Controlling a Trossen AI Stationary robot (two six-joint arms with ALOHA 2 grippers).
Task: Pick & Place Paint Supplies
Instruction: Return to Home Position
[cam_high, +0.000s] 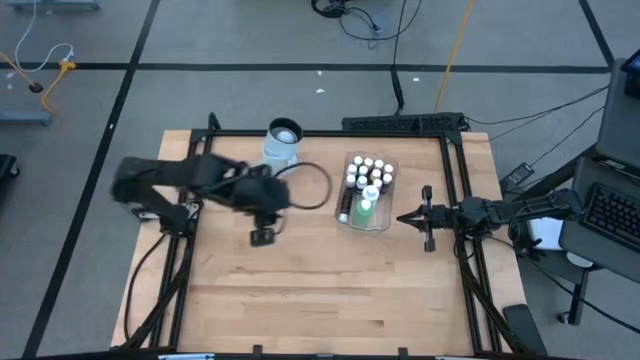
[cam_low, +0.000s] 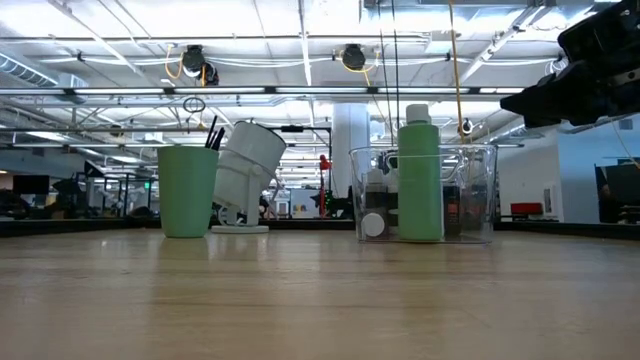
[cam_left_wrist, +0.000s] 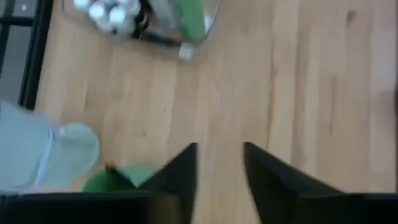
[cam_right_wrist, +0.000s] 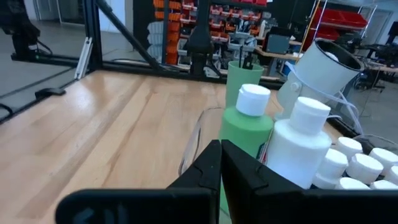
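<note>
Paint bottles (cam_high: 366, 176) sit in the tub (cam_high: 381, 229) beside the right hand (cam_high: 402, 217).

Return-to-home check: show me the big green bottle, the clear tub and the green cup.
big green bottle (cam_low: 419, 185): low view, middle of its green body.
clear tub (cam_low: 487, 170): low view, its right end wall.
green cup (cam_low: 187, 192): low view, middle of its side.
</note>
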